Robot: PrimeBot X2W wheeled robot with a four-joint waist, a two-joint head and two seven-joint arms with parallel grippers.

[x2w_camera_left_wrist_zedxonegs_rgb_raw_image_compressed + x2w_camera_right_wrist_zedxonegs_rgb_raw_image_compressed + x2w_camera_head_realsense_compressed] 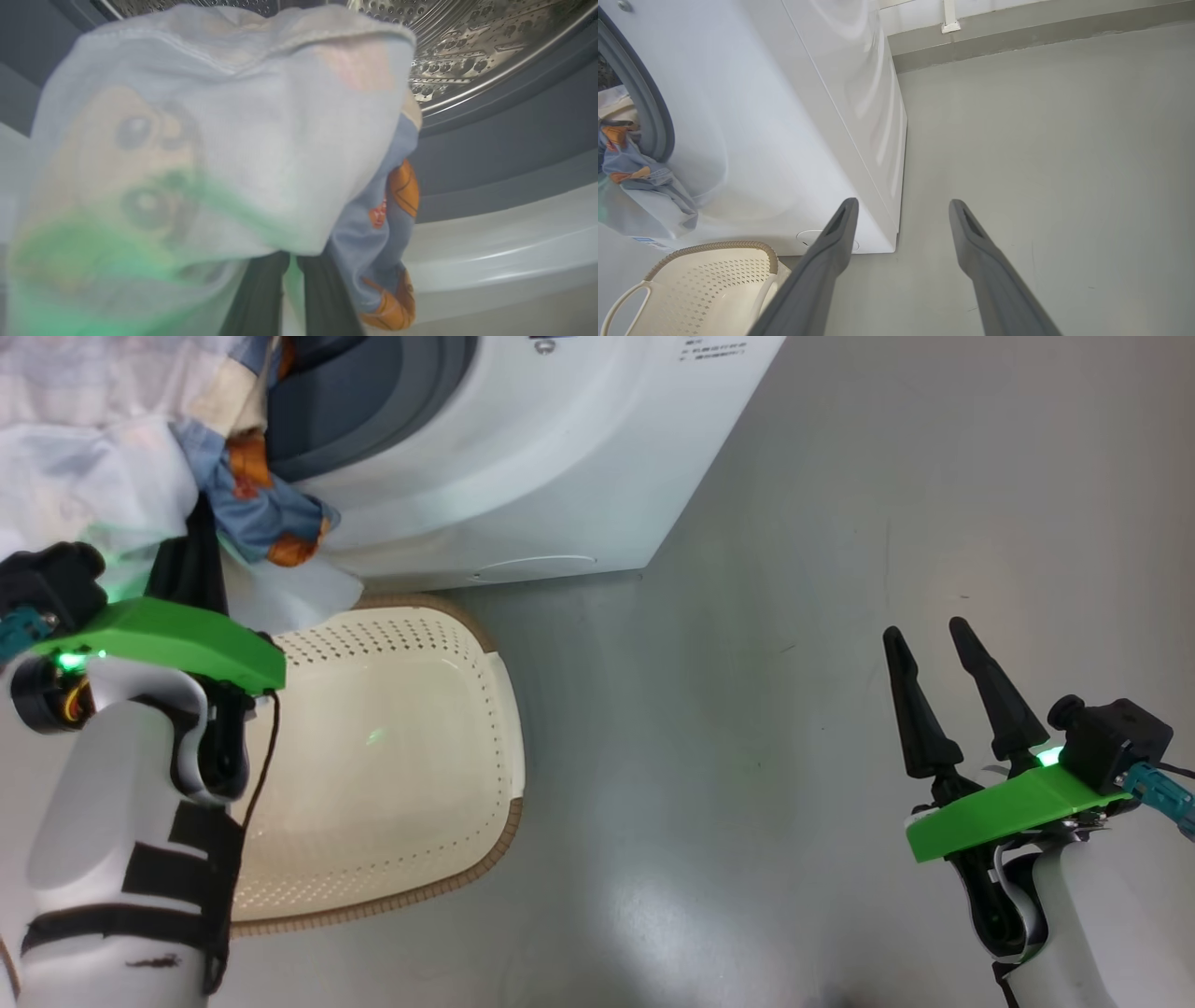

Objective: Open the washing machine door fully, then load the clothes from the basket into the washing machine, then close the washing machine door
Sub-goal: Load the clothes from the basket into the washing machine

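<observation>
Clothes (224, 140) in left claw (185, 569), drum (467, 42) behind

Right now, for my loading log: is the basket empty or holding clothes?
Empty where visible: the basket floor shows bare; the clothes hang from the left gripper at the washing machine.

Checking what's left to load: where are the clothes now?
Head view, upper left: the clothes hang from the shut left gripper at the mouth of the washing machine, above the far rim of the basket.
</observation>
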